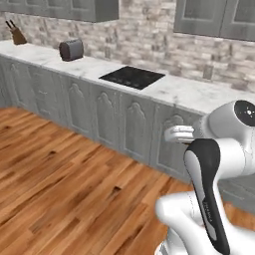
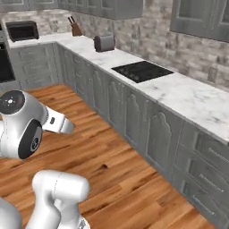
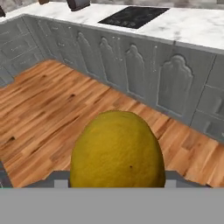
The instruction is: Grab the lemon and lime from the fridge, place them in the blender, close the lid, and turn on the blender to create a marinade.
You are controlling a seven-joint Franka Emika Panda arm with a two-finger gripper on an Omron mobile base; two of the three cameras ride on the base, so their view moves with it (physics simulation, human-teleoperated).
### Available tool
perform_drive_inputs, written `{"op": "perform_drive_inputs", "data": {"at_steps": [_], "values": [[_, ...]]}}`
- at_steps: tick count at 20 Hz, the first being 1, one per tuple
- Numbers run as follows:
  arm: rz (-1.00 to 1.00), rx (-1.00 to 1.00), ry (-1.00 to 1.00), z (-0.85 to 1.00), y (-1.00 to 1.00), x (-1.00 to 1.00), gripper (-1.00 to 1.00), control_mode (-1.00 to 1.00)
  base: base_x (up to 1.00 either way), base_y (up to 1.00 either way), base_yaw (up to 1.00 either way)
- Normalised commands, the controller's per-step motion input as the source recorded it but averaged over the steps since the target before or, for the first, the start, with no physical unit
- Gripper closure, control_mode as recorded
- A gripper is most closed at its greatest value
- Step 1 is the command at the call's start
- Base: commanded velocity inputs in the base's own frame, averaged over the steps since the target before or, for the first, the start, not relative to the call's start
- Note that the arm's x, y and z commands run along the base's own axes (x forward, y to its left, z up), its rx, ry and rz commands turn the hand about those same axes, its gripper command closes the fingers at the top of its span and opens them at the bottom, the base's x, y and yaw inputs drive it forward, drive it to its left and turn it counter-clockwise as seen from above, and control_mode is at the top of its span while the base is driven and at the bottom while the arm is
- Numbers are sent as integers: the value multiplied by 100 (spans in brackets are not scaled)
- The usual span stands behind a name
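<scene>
Above wood floor (image 3: pixel 52 109), tool (image 3: pixel 117 181) clamped on lemon (image 3: pixel 117 151); fingers hidden behind fruit, grey cabinets (image 3: pixel 131 65) beyond.

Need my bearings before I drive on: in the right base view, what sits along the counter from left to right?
Microwave → knife block → toaster → cooktop.

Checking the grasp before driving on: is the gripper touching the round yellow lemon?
Cannot tell. In the hand view the lemon sits large at the gripper's end, hiding the fingertips, so no contact shows plainly.
</scene>
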Motion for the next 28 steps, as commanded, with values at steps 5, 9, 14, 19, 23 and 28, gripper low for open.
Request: {"op": "perform_drive_inputs", "data": {"at_steps": [5, 9, 14, 19, 23, 28], "values": [[0, 0, 0, 0, 0, 0, 100, 100, 100, -13, 65], [0, 0, 0, 0, 0, 0, 100, 100, 100, -7, 63], [0, 0, 0, 0, 0, 0, 100, 100, 100, -3, 56], [0, 0, 0, 0, 0, 0, 100, 100, 100, -5, 54], [0, 0, 0, 0, 0, 0, 100, 100, 100, -12, 56], [0, 0, 0, 0, 0, 0, 100, 100, 99, -18, 69]]}}
